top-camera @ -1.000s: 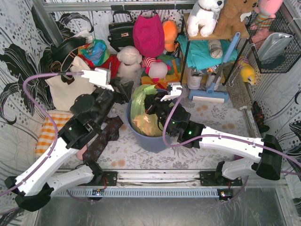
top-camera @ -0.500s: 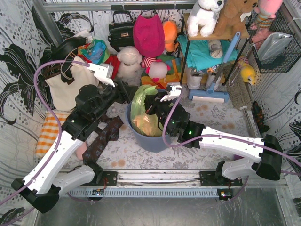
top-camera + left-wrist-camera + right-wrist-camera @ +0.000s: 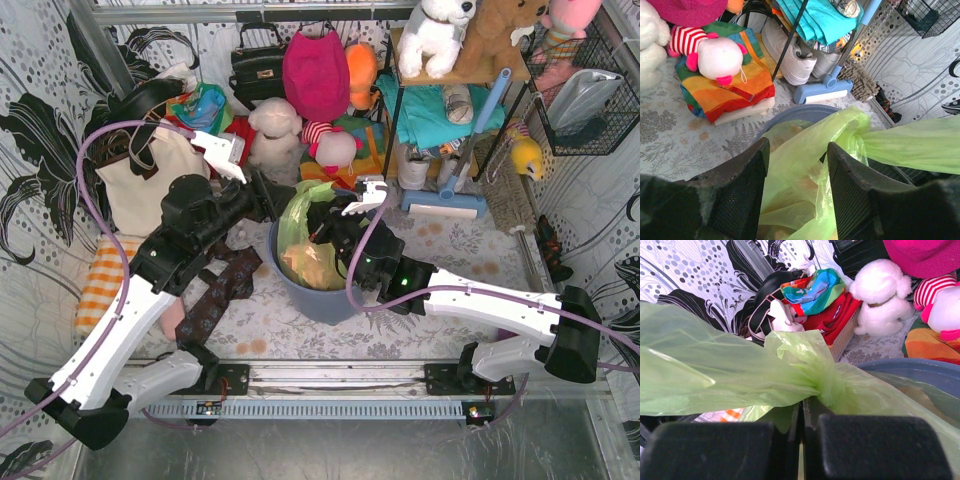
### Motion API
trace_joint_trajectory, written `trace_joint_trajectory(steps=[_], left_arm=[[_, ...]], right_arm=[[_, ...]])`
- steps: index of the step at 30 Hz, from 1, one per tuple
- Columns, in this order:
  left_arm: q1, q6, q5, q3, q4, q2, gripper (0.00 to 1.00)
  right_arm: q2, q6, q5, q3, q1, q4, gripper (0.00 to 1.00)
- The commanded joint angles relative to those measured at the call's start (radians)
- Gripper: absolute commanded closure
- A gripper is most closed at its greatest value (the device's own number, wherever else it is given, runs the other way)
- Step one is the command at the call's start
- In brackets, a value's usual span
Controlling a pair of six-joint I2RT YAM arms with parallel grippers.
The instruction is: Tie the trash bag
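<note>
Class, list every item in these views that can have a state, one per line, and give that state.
blue-grey bin, upright, with the trash bag inside.
trash bag, top bunched into a twist, one tail stretched taut.
left gripper, open, straddling the bag's plastic.
right gripper, shut on the trash bag's tail.

Table [image 3: 450,250] has a grey floral cover. The blue-grey bin [image 3: 322,300] stands mid-table. A cream tote bag [image 3: 135,190] is at far left, with an orange checked cloth [image 3: 100,288] nearer. A dark patterned cloth [image 3: 225,290] lies just left of the bin. Behind the bin are a folded rainbow cloth [image 3: 735,87], white sneakers [image 3: 790,55] and a blue brush head [image 3: 445,205].
</note>
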Motion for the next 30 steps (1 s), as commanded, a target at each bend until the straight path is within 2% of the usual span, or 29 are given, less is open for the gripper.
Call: trace_joint_trajectory(steps=[1,3,8,14,17,24,30], left_arm=[[0.010,-0.023,0.066,-0.001,0.023,0.003,0.42],[0.011,-0.029,0.090,-0.009,0.024,0.011,0.46],[0.011,-0.038,0.123,-0.024,0.032,0.015,0.72],[0.013,-0.031,0.123,-0.021,0.036,0.019,0.79],[0.013,-0.034,0.153,-0.014,0.045,0.026,0.99],[0.017,-0.039,0.298,0.021,-0.012,0.039,1.00],[0.017,-0.053,0.370,0.011,-0.068,0.012,1.00]], right_arm=[[-0.003,0.019,-0.006,0.017,0.005,0.019,1.00],[-0.001,0.021,-0.007,0.016,0.004,0.020,1.00],[0.003,0.018,-0.009,0.016,0.004,0.030,1.00],[0.006,0.014,-0.012,0.016,0.004,0.037,1.00],[0.005,0.013,-0.012,0.013,0.004,0.041,1.00],[0.016,0.000,0.003,0.001,0.004,0.079,1.00],[0.033,-0.084,0.028,-0.019,0.005,0.182,1.00]])
